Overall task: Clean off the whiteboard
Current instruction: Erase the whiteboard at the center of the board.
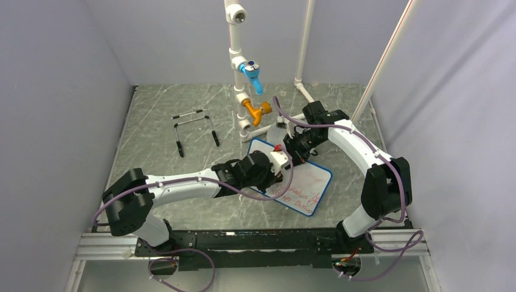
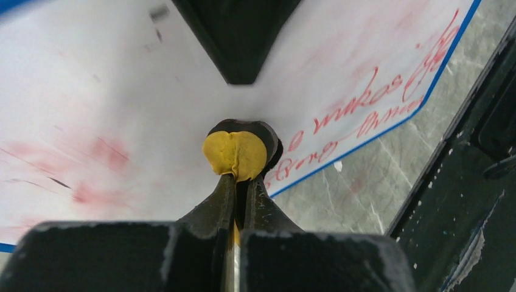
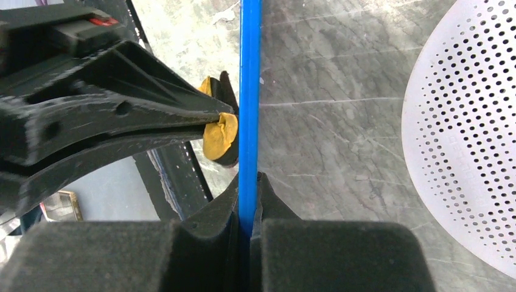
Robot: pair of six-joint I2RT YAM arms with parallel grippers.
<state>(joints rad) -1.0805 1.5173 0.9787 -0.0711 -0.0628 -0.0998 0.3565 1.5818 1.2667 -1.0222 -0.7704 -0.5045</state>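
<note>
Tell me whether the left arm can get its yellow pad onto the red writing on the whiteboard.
Probably yes. The left gripper, shut on the yellow pad, seems to press on the whiteboard right beside the red writing, nothing between. The right gripper clamps the blue frame away from that stretch.

Whiteboard [image 1: 307,182] right of the counter's [image 1: 182,109] centre, both tools at it.
The right tool [image 3: 248,198] clamps its far edge, and the left tool [image 2: 238,176] holds a pad [image 2: 235,153] against its face. A wire stand [image 1: 195,131] lies far left, pipes [image 1: 243,79] stand behind, and a perforated disc [image 3: 468,121] lies just beyond.
</note>
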